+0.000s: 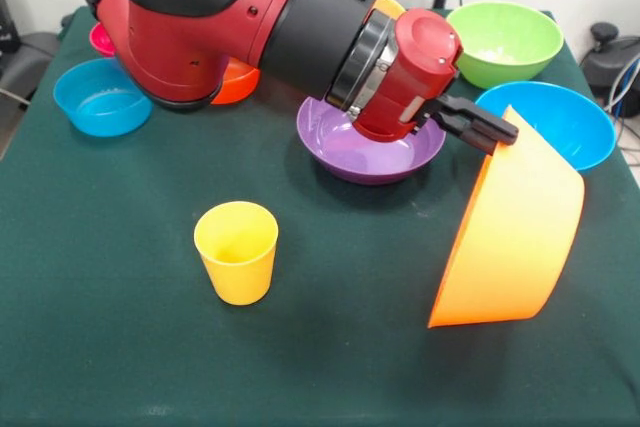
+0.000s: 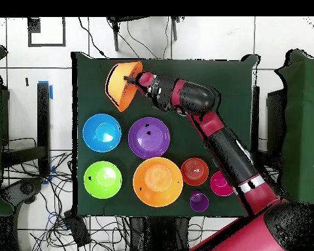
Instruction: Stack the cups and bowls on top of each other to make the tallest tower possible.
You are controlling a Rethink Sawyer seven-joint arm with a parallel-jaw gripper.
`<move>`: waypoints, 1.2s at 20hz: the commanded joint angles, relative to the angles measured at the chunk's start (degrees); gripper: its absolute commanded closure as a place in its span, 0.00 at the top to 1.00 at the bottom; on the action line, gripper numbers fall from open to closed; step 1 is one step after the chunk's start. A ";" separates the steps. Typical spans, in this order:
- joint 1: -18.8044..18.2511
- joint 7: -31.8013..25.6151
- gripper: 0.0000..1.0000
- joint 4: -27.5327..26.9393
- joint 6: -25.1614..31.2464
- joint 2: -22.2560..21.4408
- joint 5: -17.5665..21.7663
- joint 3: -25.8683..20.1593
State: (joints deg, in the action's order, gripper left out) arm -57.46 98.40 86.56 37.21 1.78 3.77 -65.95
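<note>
My gripper (image 1: 497,135) is shut on the upper rim of a large orange bowl (image 1: 510,237), which hangs tilted on its side at the right; whether its lower edge touches the cloth is unclear. From overhead the same gripper (image 2: 127,79) and tilted bowl (image 2: 120,87) sit near the table's top edge. A yellow cup (image 1: 237,250) stands upright and alone to the left of the held bowl, hidden under the arm in the overhead view. A second large orange bowl (image 2: 157,182) rests upright, and a small purple cup (image 2: 199,201) stands beside it.
A wide purple bowl (image 1: 372,147) lies just behind the gripper, with a green bowl (image 1: 503,42) and a blue bowl (image 1: 565,119) at the right. A small blue bowl (image 1: 100,97), a red-orange bowl (image 1: 238,83) and a pink bowl (image 1: 100,39) sit at the left.
</note>
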 commanded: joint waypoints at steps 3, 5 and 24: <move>-0.75 -14.83 0.00 -5.97 5.67 1.68 4.45 1.76; -0.91 -15.16 0.00 -6.36 6.26 1.77 4.67 1.70; -1.93 -18.12 0.00 -8.69 8.35 5.92 5.87 1.26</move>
State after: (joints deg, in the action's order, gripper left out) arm -60.17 98.38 84.90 40.62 5.38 5.46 -66.95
